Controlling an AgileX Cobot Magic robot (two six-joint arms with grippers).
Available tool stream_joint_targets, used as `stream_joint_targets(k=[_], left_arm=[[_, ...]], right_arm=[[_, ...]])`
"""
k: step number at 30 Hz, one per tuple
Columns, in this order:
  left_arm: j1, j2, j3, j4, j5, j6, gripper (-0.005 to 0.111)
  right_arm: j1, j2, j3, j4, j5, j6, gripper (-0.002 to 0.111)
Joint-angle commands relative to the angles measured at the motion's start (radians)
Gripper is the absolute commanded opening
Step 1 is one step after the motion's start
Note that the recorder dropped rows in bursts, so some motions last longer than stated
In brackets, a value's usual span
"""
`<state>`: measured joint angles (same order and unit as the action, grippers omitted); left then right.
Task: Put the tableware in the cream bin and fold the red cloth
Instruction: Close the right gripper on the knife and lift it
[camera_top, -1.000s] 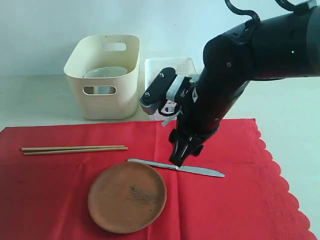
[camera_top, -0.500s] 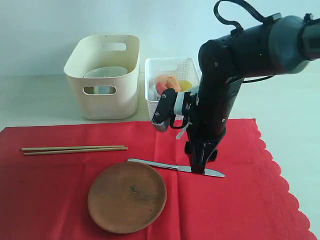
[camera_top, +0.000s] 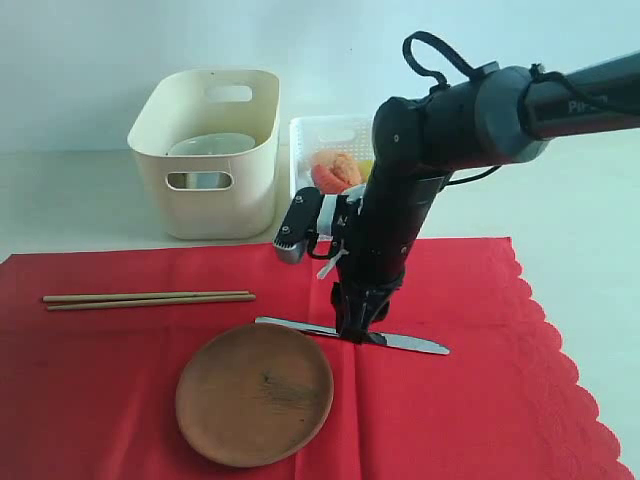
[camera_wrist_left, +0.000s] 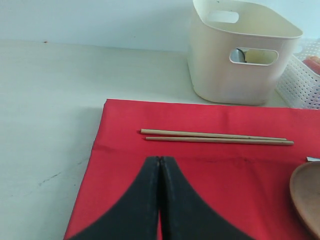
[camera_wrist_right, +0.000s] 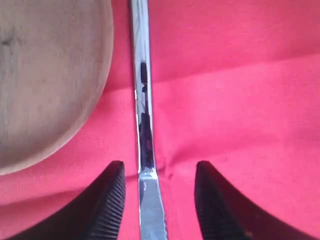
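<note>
Fingers (camera_wrist_right: 111, 202) of the right gripper (camera_wrist_right: 159, 170) stand half open astride the silver knife (camera_wrist_right: 141, 90) on the red cloth (camera_wrist_right: 225, 100), not clasping it; the round brown plate (camera_wrist_right: 45, 75) lies just beside. Left gripper (camera_wrist_left: 160, 160) is pressed together, empty, chopsticks (camera_wrist_left: 215, 137) ahead, cream bin (camera_wrist_left: 235, 75) beyond.

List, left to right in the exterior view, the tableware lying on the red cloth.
pair of wooden chopsticks → round brown plate → silver knife
</note>
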<state>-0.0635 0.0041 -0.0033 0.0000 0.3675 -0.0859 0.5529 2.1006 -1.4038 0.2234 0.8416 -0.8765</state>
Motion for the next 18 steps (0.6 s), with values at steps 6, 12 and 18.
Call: stream_joint_targets(k=[6, 12, 18], left_arm=[[-0.006, -0.004, 0.003, -0.012, -0.01, 0.002, 0.0], [-0.006, -0.004, 0.003, -0.012, -0.01, 0.002, 0.0], [-0.006, -0.004, 0.003, -0.012, -0.01, 0.002, 0.0]], right_arm=[[-0.006, 0.033, -0.011, 0.05, 0.009, -0.02, 0.043], [-0.006, 0.043, -0.011, 0.056, 0.025, -0.036, 0.043], [-0.006, 0.091, -0.011, 0.036, -0.013, -0.017, 0.043]])
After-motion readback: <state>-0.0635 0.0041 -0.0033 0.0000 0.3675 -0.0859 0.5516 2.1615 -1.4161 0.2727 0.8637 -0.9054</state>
